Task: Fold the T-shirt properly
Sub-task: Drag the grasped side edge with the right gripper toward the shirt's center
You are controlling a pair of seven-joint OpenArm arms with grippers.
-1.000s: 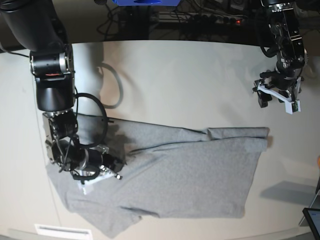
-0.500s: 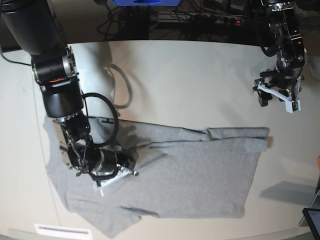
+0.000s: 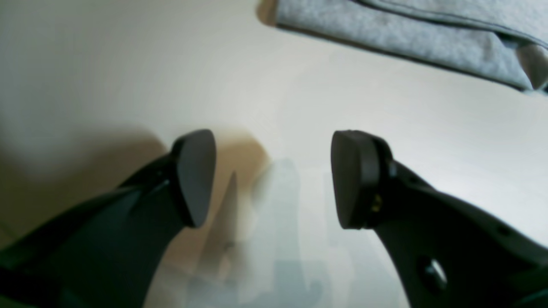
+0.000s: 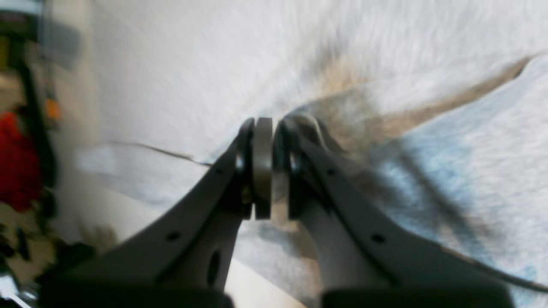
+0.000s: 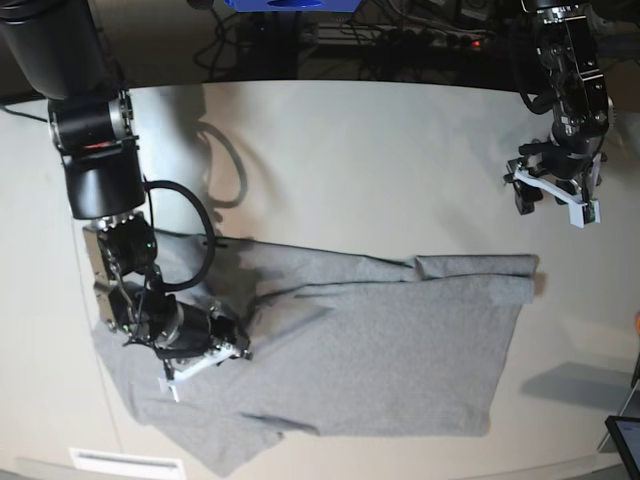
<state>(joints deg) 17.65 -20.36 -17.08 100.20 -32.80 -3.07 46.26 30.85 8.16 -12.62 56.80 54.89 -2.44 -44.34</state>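
Note:
The grey T-shirt (image 5: 380,350) lies spread across the near half of the table, plain side up, with a folded strip along its far edge. My right gripper (image 5: 232,348) is low over the shirt's left part. In the right wrist view its jaws (image 4: 274,124) are almost together, pinching a raised ridge of the T-shirt (image 4: 449,171) at the tips. My left gripper (image 5: 553,205) hangs above bare table at the far right. It stands open (image 3: 274,175) with nothing between its fingers, and the edge of the T-shirt (image 3: 385,30) lies beyond them.
The pale table (image 5: 380,160) stretches back to a dark strip of cables and a power strip (image 5: 400,40). A dark screen corner (image 5: 625,440) sits at the front right. A white label (image 5: 125,462) lies at the front left edge.
My right gripper swung right over the shirt, then back to the left, and the cloth around it shifted and bunched. The left arm has not moved.

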